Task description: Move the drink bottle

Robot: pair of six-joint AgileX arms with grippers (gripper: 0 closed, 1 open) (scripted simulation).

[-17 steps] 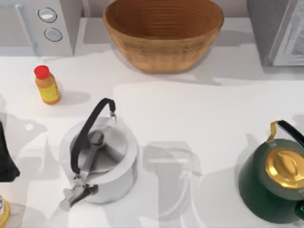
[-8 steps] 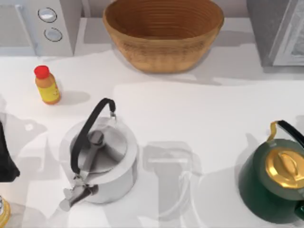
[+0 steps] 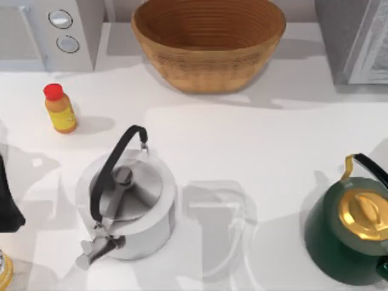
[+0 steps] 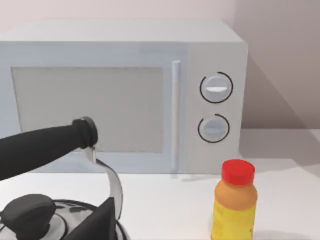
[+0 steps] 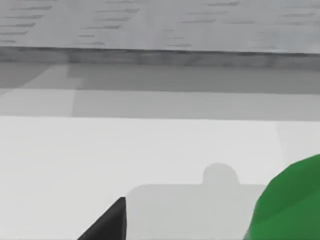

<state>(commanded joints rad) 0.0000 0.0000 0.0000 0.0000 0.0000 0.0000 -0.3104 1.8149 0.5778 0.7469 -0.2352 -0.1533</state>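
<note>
- Although the drink bottle is the thing to be moved, I cannot fix its place with certainty: the one candidate is a bright green rounded form (image 5: 292, 200) just beside my right gripper (image 5: 107, 222), on that arm's side of the white table (image 3: 273, 145).
- Whether that form is the bottle or part of the dark green kettle (image 3: 348, 233) cannot be told, and neither can its long axis.
- Whether my right gripper is open or closed cannot be told. By my judgement it is the nearer arm if the green form is the bottle.
- My left arm (image 3: 7, 203) is parked at the table's left edge. My left gripper (image 4: 102, 225) looks across the silver kettle (image 3: 127, 206) toward the orange-yellow bottle (image 3: 59, 109) and the microwave (image 3: 51, 30); its state cannot be told either.
- The orange-yellow bottle, red-capped and upright, is not the task's thing and stands well apart from the right side.
- Open room lies in the table's middle, between the two kettles and nearer than the wicker basket (image 3: 209, 42).
- Hazards, as I judge them, are the green kettle near the right edge, its raised handle, and the table's near edge.
</note>
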